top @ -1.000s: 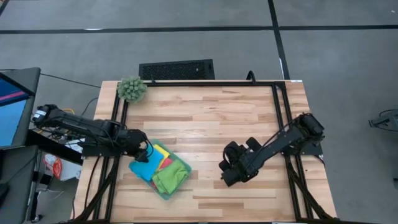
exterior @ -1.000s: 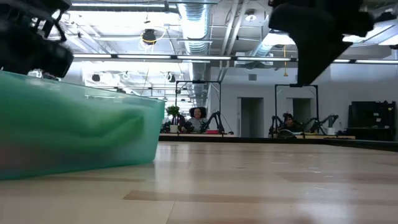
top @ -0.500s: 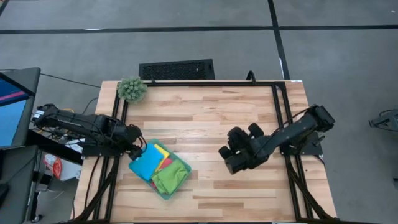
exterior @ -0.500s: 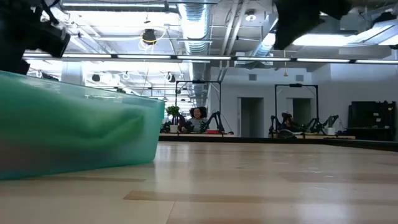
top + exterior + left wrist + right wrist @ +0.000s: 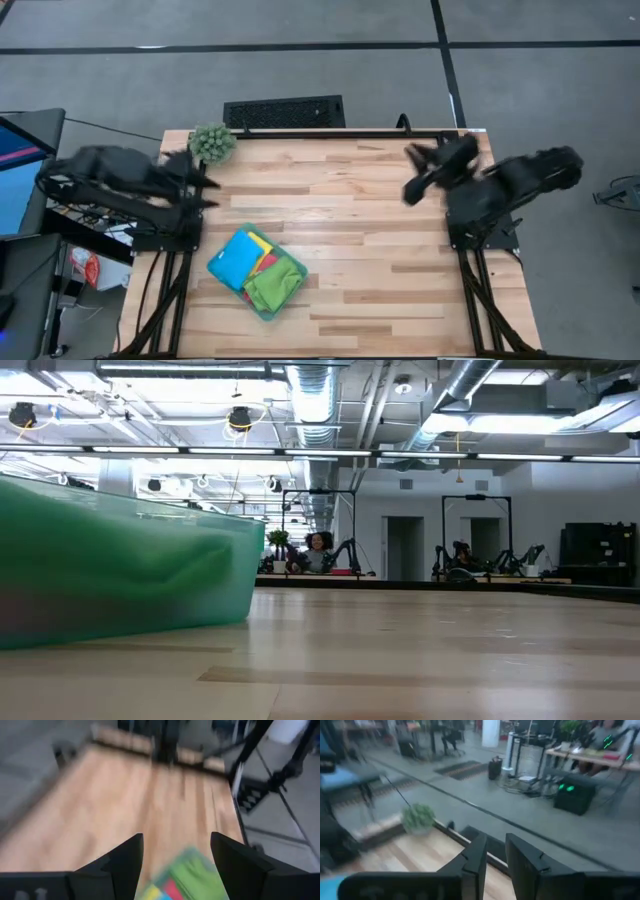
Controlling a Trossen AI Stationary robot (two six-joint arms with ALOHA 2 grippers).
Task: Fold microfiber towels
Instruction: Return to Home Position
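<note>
Towels sit folded in the tray, so left gripper spread and right gripper slightly parted hang empty off-bench.

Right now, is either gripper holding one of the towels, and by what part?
Nothing is held. The left gripper is open and empty, the right gripper empty too; the towels lie in the tray.

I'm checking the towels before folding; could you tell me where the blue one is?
In the high view the blue towel lies in the teal tray at the table's front left, beside the green towel.
</note>
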